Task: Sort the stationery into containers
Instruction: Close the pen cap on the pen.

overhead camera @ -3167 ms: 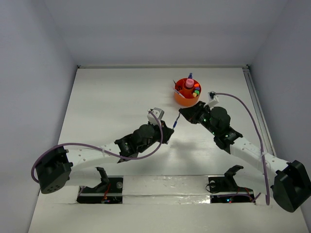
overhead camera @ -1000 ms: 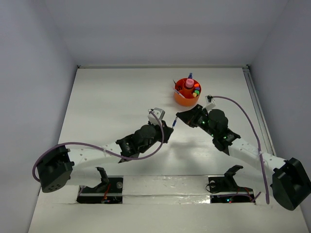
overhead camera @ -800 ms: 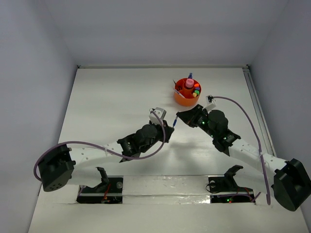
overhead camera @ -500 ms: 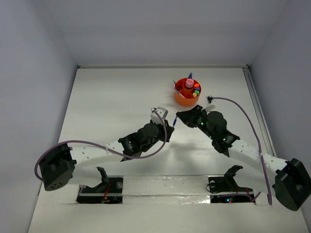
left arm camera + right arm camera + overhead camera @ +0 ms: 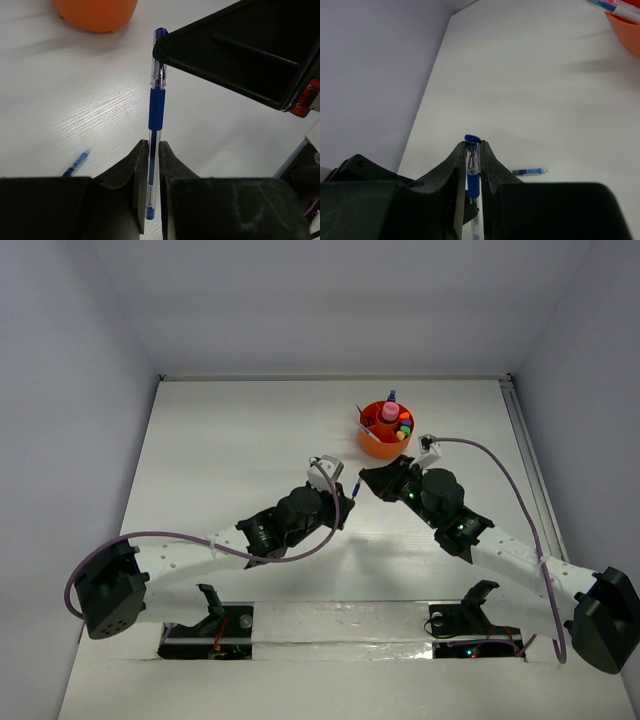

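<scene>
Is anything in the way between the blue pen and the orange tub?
No. The left gripper and right gripper both pinch the blue pen, and nothing visible lies between it and the orange tub. A small blue piece lies off to the side.

Pinching a blue pen [image 5: 473, 182] between the fingers [image 5: 454, 167], blue end right at the tips. Beyond on the white table [image 5: 545, 90], a small blue piece [image 5: 530, 172]; orange tub [image 5: 627, 37] top right.

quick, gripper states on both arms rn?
Left gripper: closed, fingers holding the blue pen at one end.
Right gripper: closed, fingers on the same pen's other end.
</scene>
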Controlling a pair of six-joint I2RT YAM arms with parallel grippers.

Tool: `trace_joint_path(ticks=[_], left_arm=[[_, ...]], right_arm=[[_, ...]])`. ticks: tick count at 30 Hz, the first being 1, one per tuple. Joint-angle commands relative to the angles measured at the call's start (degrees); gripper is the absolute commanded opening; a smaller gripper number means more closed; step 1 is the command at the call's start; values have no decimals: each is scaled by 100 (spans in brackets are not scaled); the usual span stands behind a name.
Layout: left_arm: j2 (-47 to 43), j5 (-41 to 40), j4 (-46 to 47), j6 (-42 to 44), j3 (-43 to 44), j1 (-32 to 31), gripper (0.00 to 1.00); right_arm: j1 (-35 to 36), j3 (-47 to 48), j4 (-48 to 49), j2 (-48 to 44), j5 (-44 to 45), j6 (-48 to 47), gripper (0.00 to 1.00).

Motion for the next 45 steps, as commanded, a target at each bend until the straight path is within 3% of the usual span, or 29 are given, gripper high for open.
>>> trace_joint_path(ticks=[1,21,25,30,38,45], left_arm=[[-346,-154,687,88,430,291,0],[-768,391,459,141,729,802,0],[-970,505,371,88,790,802,0],[-1050,523,300,97,817,802,0],[-1111,656,441,-18,536,1346,0],[-1041,892,537,-149,475,1347,0]], right_arm=[[404,160,-832,74,-188,-422,0],[1467,424,-1325,724,1281,-985,0],[1740,635,-1518,908,1896,-1134,0],[1978,767,-1509,1173,1967,-1100,0],[1978,565,-1483,927,1713,-924,0],[1978,512,-1299,742,1739,-880,0]])
